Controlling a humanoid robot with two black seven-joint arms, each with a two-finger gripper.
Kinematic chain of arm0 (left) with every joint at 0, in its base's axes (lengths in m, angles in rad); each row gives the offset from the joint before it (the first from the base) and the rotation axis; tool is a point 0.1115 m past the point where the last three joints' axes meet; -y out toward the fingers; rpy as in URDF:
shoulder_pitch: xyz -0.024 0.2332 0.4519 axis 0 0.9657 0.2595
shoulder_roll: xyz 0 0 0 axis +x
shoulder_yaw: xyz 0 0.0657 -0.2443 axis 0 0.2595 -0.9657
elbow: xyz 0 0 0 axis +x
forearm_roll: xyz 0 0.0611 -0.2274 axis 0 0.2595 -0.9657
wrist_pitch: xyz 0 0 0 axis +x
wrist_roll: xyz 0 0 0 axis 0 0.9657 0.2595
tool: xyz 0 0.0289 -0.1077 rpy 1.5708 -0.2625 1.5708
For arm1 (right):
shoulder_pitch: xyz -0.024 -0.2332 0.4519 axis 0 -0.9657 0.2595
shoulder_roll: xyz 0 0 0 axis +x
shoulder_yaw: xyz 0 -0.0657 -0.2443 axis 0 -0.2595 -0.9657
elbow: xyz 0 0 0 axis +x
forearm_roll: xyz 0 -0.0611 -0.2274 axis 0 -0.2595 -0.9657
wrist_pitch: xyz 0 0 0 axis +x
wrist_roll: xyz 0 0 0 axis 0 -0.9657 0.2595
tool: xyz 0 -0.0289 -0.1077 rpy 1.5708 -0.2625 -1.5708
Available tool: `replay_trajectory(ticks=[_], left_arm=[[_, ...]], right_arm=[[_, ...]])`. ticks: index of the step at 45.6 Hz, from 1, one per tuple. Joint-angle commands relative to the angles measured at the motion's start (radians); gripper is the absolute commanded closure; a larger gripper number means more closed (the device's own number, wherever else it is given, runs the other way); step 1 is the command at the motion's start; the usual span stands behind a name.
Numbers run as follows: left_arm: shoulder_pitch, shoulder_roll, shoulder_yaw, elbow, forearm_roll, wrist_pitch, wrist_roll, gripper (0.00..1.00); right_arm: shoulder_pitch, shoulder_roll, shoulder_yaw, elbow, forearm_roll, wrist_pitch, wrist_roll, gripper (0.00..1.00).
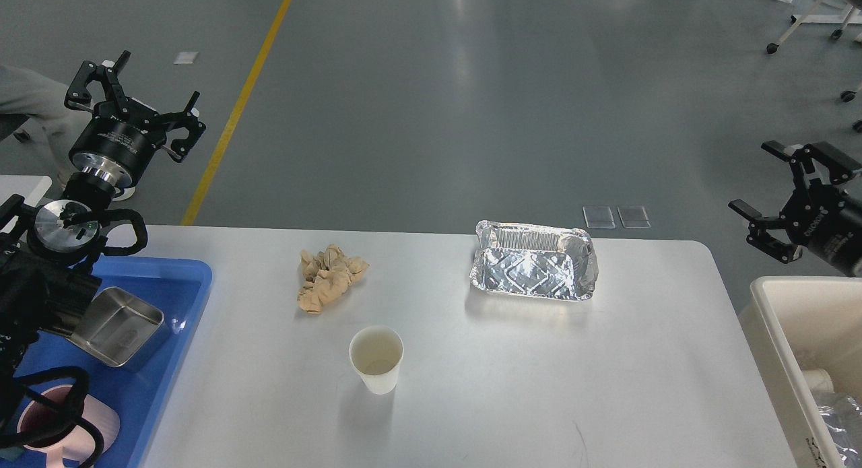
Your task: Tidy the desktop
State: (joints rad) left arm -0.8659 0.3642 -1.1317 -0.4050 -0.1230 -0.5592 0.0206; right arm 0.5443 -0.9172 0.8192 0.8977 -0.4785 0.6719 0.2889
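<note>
Paper cup [376, 368] nearest, standing upright left of the tabletop's centre.
Crumpled brown paper [328, 276] and foil tray [535, 269] are lying farther back: all look light, crushable; gentle rim grips suit. Left claw [135, 97] and right claw [781, 205] are hovering spread, empty, off the tabletop's sides.
</note>
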Motion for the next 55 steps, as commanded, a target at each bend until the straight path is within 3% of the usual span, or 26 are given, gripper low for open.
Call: replay_trajectory(ticks=[1,5,10,13,28,39,45,50,55], left_arm=[[0.001,0.019,0.007,0.000,0.011,-0.018,-0.013,0.03],[0.021,0.053,0.021,0.000,0.034,-0.041,-0.044,0.03],[0.050,0.094,0.021,0.000,0.141,-0.088,-0.137,0.02],[0.051,0.090,0.021,-0.001,0.155,-0.097,-0.160,0.02],[0.071,0.022,0.013,-0.002,0.146,-0.087,-0.142,0.02],[0.082,0.021,0.001,-0.029,0.144,-0.094,-0.137,0.02],[0.085,0.022,0.003,-0.037,0.118,-0.091,-0.125,0.02],[0.087,0.022,0.001,-0.037,0.092,-0.079,-0.052,0.02],[0.091,0.022,0.000,-0.037,0.069,-0.068,-0.013,0.02]], right_arm=[[-0.020,-0.167,-0.003,0.176,-0.100,0.000,-0.001,0.00],[-0.020,-0.277,-0.005,0.260,-0.150,0.003,-0.001,0.00],[-0.020,-0.382,-0.003,0.337,-0.225,0.015,-0.001,0.00],[-0.017,-0.434,-0.002,0.371,-0.273,0.020,-0.001,0.00],[0.063,-0.591,0.001,0.536,-0.635,0.018,0.001,0.00],[0.146,-0.589,0.003,0.593,-0.862,0.018,0.001,0.00],[0.151,-0.516,0.000,0.589,-0.924,0.014,-0.010,0.00],[0.152,-0.421,0.000,0.567,-0.989,0.009,-0.022,0.00],[0.160,-0.304,-0.002,0.512,-1.031,0.009,-0.056,0.00]])
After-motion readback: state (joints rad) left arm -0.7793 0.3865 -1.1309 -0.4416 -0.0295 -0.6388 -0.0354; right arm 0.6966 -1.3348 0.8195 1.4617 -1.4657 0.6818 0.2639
